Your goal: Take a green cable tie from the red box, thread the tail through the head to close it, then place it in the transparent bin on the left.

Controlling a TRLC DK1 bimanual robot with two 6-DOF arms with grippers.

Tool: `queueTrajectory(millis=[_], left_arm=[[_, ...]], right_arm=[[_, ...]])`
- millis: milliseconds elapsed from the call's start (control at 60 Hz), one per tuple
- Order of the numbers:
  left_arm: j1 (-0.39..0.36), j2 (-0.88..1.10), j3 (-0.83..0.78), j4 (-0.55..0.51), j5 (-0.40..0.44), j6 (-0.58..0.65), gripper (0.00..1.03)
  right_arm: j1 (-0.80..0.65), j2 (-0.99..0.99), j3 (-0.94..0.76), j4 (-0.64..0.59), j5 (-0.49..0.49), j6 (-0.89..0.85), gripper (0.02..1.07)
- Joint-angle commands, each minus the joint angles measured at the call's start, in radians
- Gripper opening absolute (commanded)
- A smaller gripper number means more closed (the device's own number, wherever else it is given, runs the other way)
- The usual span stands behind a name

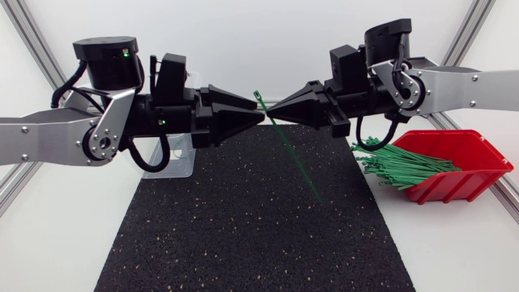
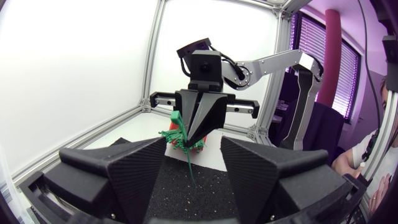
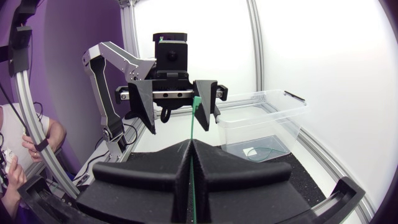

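Standing at the left behind the left arm, the transparent bin [image 3: 292, 102] holds one green loop [image 3: 264, 151] on its floor. The left tool [image 1: 255, 118], fingers spread, faces the right tool [image 1: 272, 108] tip to tip above the black mat [image 1: 243, 235]. Between them the green cable tie [image 1: 292, 154] hangs tilted, head uppermost, tail reaching toward the mat. The right tool is pressed together on its strap. At the right, the red box [image 1: 470, 174] holds a heap of green ties [image 1: 405, 162].
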Motion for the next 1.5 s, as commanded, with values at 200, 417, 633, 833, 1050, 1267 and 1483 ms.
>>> queueTrajectory(millis=[200, 417, 633, 833, 1050, 1267, 1483], left_arm=[[0.007, 0.04, 0.027, 0.048, 0.01, -0.015, 0.6], [0.027, 0.046, 0.036, 0.057, 0.01, -0.024, 0.6], [0.043, 0.055, 0.034, 0.057, 0.01, -0.033, 0.59], [0.043, 0.086, 0.045, 0.06, 0.01, -0.035, 0.58], [0.041, 0.104, 0.053, 0.063, 0.01, -0.038, 0.55], [0.039, 0.112, 0.053, 0.085, 0.01, -0.052, 0.46], [0.038, 0.112, 0.053, 0.105, 0.01, -0.076, 0.41]], right_arm=[[0.001, 0.016, -0.097, 0.268, -0.008, 0.263, 0.08], [0.012, 0.039, -0.118, 0.311, -0.008, 0.274, 0.08], [0.018, 0.063, -0.14, 0.384, -0.01, 0.3, 0.08], [0.021, 0.069, -0.144, 0.447, -0.008, 0.337, 0.08], [0.022, 0.069, -0.15, 0.487, -0.002, 0.36, 0.08], [0.024, 0.091, -0.152, 0.509, -0.002, 0.365, 0.08], [0.022, 0.117, -0.161, 0.624, -0.002, 0.458, 0.08]])
